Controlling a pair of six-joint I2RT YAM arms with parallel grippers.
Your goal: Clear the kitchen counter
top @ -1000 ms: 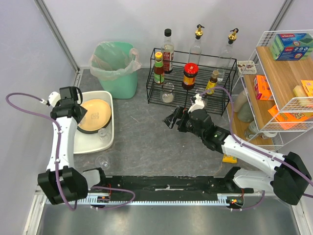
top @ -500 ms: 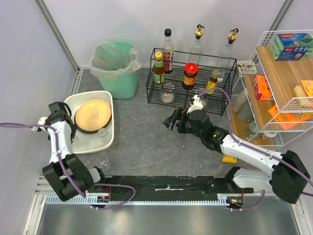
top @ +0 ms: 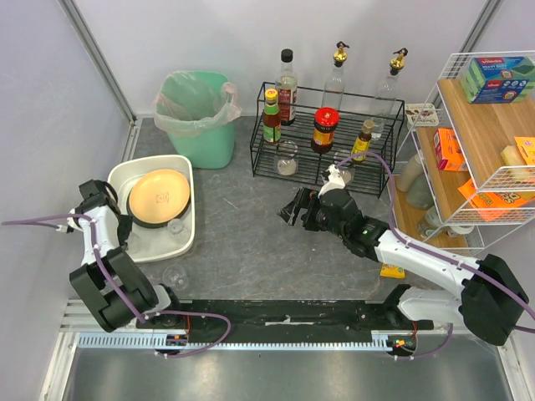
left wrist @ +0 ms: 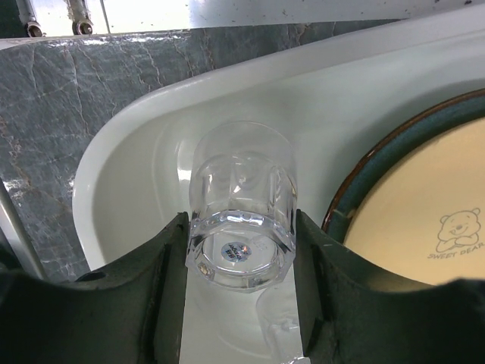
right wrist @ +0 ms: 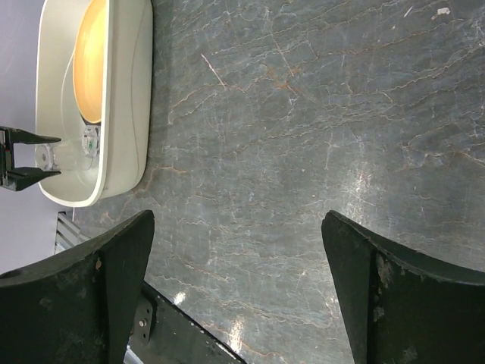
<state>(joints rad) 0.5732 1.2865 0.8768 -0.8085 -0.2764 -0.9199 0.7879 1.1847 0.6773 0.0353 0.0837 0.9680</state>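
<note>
Glass [left wrist: 241, 220] moved frontward and down into tub [left wrist: 132, 155].

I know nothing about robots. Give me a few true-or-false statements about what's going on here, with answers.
1. The left gripper grips a clear glass tumbler at the white rectangular plastic tub. True.
2. The right gripper is clamped on a bottle. False: it is open and empty above the dark grey stone-like counter.
3. A tan round plate with a dark rim lies in the tub. True.
4. The green plastic bin stands on the wooden shelf. False: it stands on the counter.
</note>
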